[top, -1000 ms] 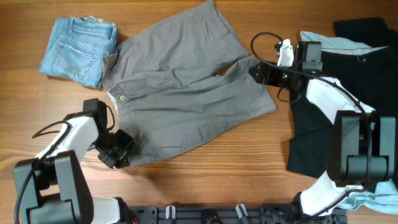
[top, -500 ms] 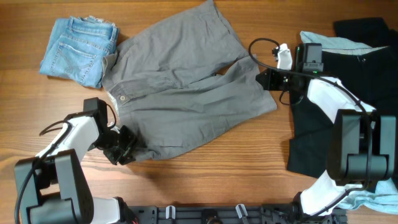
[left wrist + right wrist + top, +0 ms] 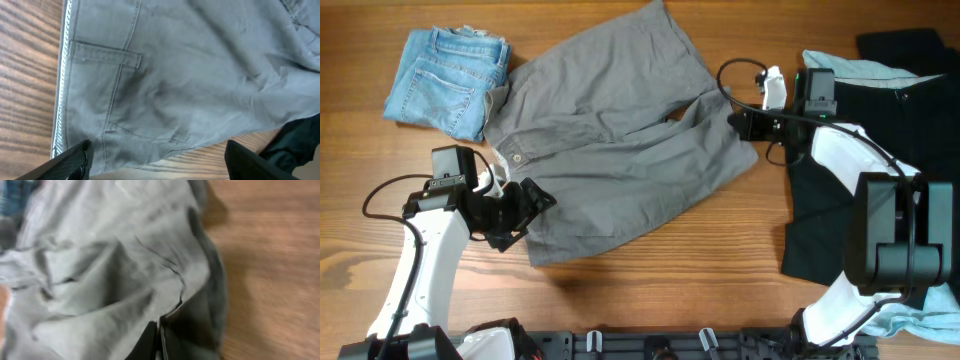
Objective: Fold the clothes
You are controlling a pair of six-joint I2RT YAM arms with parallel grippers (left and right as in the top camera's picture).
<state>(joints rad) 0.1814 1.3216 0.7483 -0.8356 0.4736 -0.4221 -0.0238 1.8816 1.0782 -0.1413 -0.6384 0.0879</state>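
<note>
While the grey shorts [image 3: 620, 140] stayed spread on the table [image 3: 660, 290], the left gripper [image 3: 523, 213] had lifted off their lower-left corner, fingers wide. The right gripper [image 3: 739, 122] was pinched on their leg hem; no lettering was legible.

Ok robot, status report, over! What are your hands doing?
Left gripper open, above grey shorts, waistband side. Right gripper shut on their leg hem. Shorts spread out, not yet folded. Denim shorts and black shorts lie aside.
</note>
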